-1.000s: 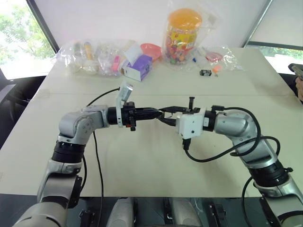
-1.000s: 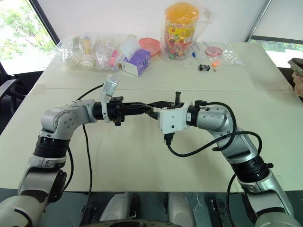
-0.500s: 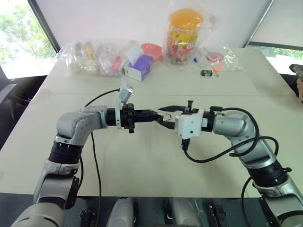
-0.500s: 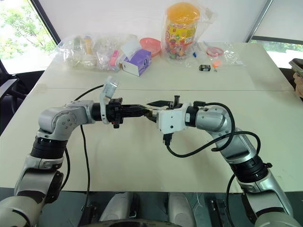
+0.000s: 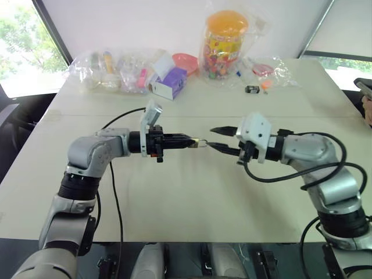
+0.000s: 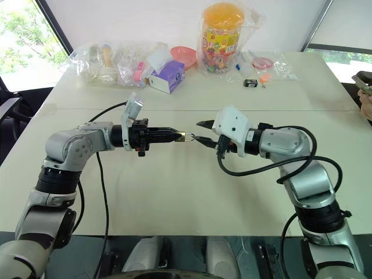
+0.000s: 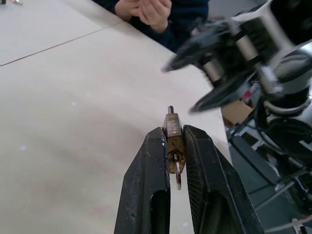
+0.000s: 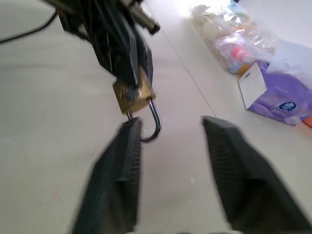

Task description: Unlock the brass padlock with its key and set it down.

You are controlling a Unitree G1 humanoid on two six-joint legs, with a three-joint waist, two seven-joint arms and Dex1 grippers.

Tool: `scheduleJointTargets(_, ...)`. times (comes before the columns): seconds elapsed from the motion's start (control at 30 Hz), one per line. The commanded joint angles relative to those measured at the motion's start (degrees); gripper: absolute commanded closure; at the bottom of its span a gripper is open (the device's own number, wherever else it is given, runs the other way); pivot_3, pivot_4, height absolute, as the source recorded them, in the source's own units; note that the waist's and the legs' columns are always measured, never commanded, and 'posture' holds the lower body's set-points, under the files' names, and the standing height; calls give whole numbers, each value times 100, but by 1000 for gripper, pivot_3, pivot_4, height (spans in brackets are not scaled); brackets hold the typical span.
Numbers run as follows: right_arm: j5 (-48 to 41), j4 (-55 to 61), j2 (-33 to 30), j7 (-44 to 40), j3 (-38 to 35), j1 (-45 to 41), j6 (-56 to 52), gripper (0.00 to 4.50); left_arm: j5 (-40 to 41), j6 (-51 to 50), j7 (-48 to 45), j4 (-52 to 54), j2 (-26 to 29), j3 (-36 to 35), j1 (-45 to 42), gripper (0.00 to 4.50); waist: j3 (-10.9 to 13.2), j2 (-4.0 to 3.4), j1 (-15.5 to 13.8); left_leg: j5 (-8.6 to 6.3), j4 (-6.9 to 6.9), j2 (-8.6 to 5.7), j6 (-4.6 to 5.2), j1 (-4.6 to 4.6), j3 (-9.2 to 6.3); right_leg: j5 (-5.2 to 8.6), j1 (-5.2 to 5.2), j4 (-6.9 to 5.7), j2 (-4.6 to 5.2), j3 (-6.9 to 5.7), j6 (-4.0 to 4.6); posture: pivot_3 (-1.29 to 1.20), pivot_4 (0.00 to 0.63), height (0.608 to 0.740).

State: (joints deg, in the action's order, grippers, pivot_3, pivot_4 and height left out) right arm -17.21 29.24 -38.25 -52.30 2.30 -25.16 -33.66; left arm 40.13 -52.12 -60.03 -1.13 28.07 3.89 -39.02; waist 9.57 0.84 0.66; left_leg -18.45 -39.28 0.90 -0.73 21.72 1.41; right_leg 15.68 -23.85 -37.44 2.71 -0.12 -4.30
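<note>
The brass padlock [image 5: 197, 142] hangs above the middle of the table, pinched by its body between the fingers of my left gripper [image 5: 190, 142], which points level to the right. In the right wrist view its shackle [image 8: 155, 127] curves out like an open hook. In the left wrist view a thin metal piece [image 7: 178, 171], possibly the key, sticks out of the padlock's [image 7: 173, 139] base between the fingers. My right gripper [image 5: 216, 139] faces it a short way to the right, open and empty, clear of the padlock.
Along the table's far edge stand clear bags of small items [image 5: 116, 70], a purple box [image 5: 170, 83], a pink bowl [image 5: 186, 60] and a candy jar [image 5: 225, 38]. A small black object with an orange piece [image 5: 253, 89] lies near them. A person's hands [image 7: 148, 9] are beyond the table.
My right gripper has drawn back to the right from the padlock, rolled over, and its fingers now stand apart. The left gripper has stayed in place with the padlock.
</note>
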Motion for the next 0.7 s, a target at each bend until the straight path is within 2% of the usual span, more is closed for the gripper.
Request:
scheduleJointTargets(0.03, -354, 404, 39, 180, -127, -23, -340, 4488, -31, 126, -114, 51, 5, 11, -105, 4500, 0, 0, -1, 0, 0, 0, 0, 0, 0, 0, 0, 0, 0, 0, 0, 0, 150, 740)
scheduleJointTargets(0.3, -490, 451, 141, 545, 56, -35, -544, 4488, -37, 80, -149, 86, -46, -12, -128, 4500, 0, 0, -7, 0, 0, -2, 0, 2, 0, 0, -1, 0, 0, 0, 0, 0, 150, 740)
scheduleJointTargets(0.7, -64, -648, 226, 566, 416, 119, 314, 4488, 203, -194, -168, 274, -25, -140, -153, 4500, 0, 0, -3, 0, 0, -2, 0, 2, 1, 0, -1, 0, -5, 0, 0, 0, 150, 740)
